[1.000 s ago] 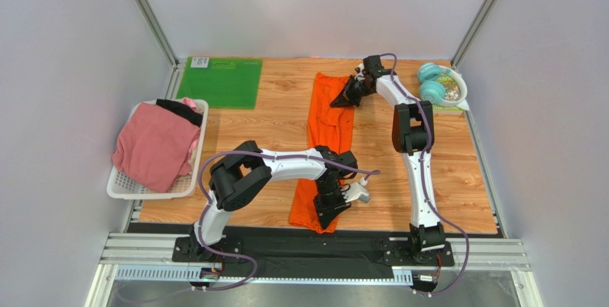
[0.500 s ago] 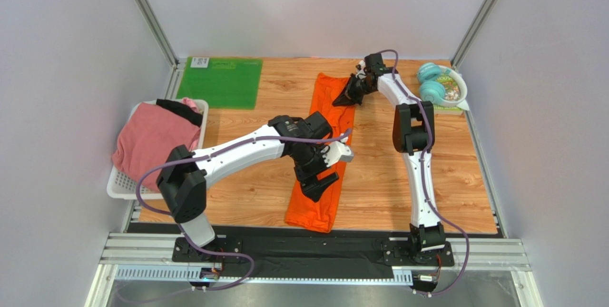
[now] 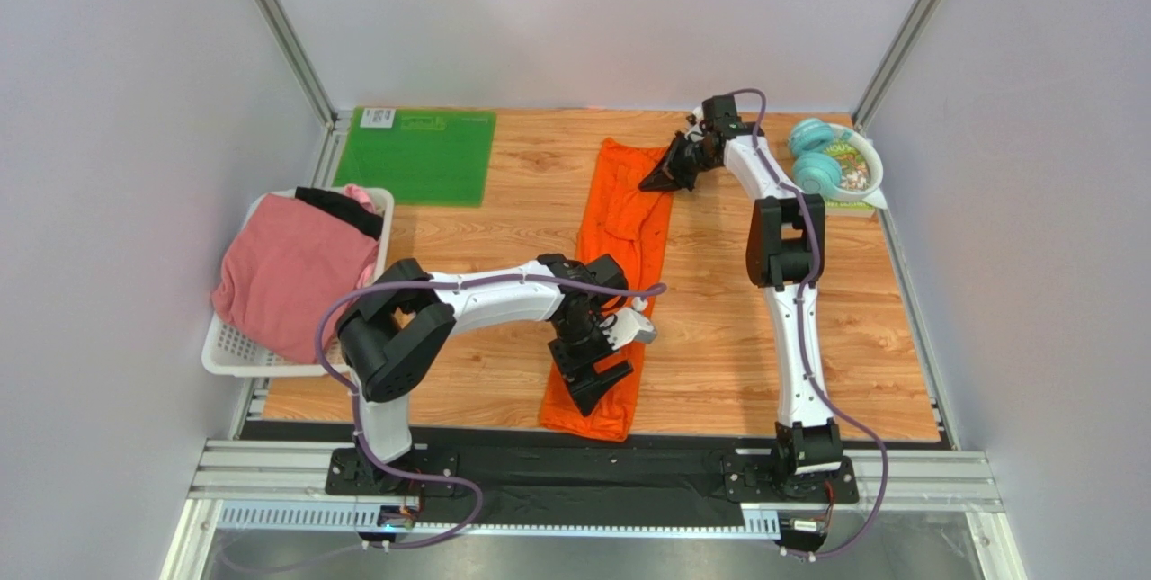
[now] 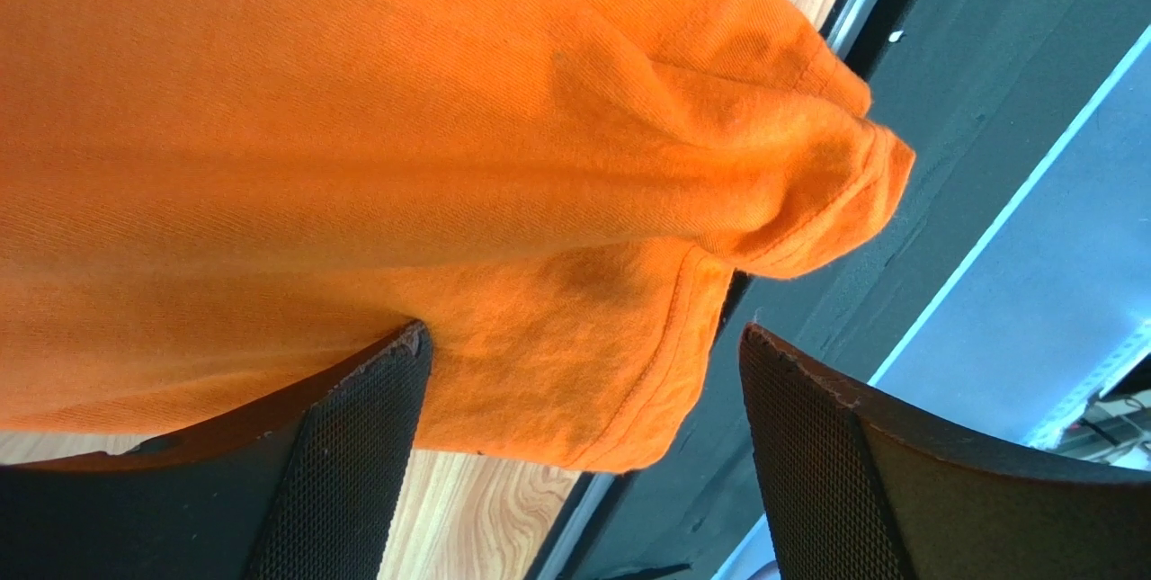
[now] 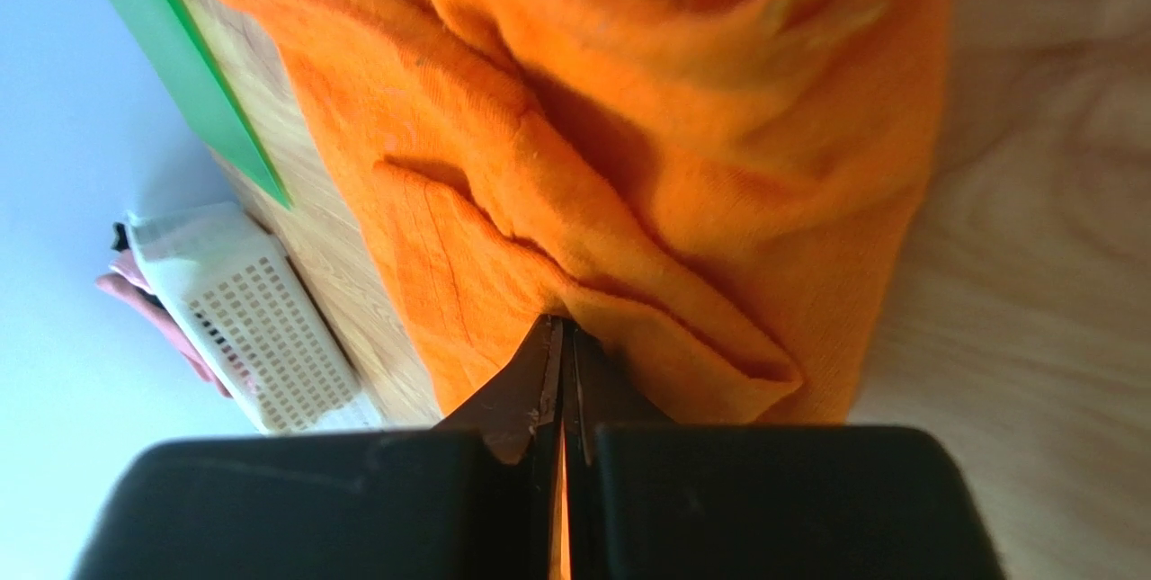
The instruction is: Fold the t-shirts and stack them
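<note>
Left gripper [image 3: 596,367] hangs wide open over the 6 o'clock end of the orange t-shirt [image 3: 619,223]. Right gripper [image 3: 665,176] is clamped on its 1 o'clock corner. Pink t-shirt [image 3: 291,277] and black t-shirt [image 3: 338,208] lie in the basket [image 3: 223,354] at 9 o'clock.

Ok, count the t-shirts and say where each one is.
3: orange t-shirt on the table; pink t-shirt and black t-shirt in the white basket at left. Others may hide beneath.
</note>
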You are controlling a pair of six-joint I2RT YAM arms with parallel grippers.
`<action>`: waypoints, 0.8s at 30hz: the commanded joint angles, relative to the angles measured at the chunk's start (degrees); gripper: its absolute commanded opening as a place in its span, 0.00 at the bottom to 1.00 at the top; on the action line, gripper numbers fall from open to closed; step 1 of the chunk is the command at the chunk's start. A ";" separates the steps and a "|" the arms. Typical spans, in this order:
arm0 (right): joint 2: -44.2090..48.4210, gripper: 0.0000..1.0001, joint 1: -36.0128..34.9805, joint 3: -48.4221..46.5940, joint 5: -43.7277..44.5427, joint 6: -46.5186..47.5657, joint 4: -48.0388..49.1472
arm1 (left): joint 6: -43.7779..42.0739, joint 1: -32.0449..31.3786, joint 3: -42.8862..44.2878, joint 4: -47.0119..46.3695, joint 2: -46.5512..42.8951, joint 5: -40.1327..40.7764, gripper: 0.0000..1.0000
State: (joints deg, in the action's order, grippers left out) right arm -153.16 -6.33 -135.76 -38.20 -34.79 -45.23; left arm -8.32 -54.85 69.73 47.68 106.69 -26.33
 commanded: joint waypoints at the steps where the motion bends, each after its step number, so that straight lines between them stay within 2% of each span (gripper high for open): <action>1: -3.98 0.00 1.75 -5.12 1.46 -1.07 -0.30 | -1.44 -0.34 -3.81 -3.47 0.89 -1.27 0.91; 7: -11.10 0.00 4.65 -13.55 1.46 -4.15 0.14 | -2.84 -0.35 -4.17 -1.46 0.53 -2.41 0.91; 16: -12.07 0.00 8.26 -13.12 -0.56 -7.14 6.38 | -5.39 -0.26 -6.28 1.79 -2.36 -1.01 0.91; 22: -7.25 0.00 7.04 -11.90 -4.52 -5.74 6.82 | -4.34 0.71 -0.67 5.22 -7.19 0.92 0.91; 24: -0.93 0.06 6.77 -8.75 -3.39 -4.77 6.74 | -3.99 2.37 2.49 5.67 -9.91 2.77 0.93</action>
State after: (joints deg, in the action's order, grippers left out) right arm -162.04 1.30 -147.41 -43.38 -41.65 -39.64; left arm -11.90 -54.28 66.72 49.10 102.78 -26.11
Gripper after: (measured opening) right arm 0.026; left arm 0.913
